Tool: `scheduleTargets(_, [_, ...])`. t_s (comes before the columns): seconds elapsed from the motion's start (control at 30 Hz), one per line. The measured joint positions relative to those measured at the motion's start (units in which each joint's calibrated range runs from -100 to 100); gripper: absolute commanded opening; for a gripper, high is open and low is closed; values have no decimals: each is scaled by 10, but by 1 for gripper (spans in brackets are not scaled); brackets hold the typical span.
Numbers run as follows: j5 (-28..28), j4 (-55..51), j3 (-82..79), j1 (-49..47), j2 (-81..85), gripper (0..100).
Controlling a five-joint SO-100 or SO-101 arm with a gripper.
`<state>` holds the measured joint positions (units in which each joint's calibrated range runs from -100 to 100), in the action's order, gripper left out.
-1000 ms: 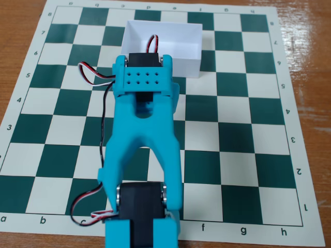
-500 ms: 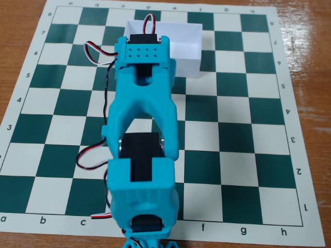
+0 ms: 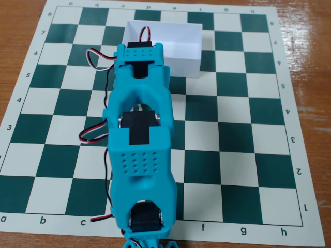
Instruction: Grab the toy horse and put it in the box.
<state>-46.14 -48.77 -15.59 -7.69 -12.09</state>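
Note:
In the fixed view the white open-topped box [image 3: 184,66] stands on the chessboard near its far edge. Its left part is covered by the top joint of my turquoise arm [image 3: 139,155], which lies folded along the middle of the board from the near edge up to the box. The visible part of the box's inside looks empty. No toy horse shows anywhere; it is hidden or out of view. My gripper's fingers do not show either, as the arm's own links cover whatever is beneath them.
A green-and-white chessboard mat [image 3: 248,129] covers a wooden table [image 3: 310,51]. Red, white and black servo cables [image 3: 95,132] loop out to the left of the arm.
The arm has folded further: its middle servo block climbed from the near edge to mid-board, more of the arm's lower links came into view, and the top joint shifted up over the box's left side.

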Motion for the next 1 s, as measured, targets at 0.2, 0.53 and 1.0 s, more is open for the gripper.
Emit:
scheduleTargets(0.2, [15, 21, 13, -13, -38, 34])
scheduleTargets(0.53, [27, 52, 14, -28, -71, 0])
scheduleTargets(1.0, [15, 117, -49, -29, 45, 0])
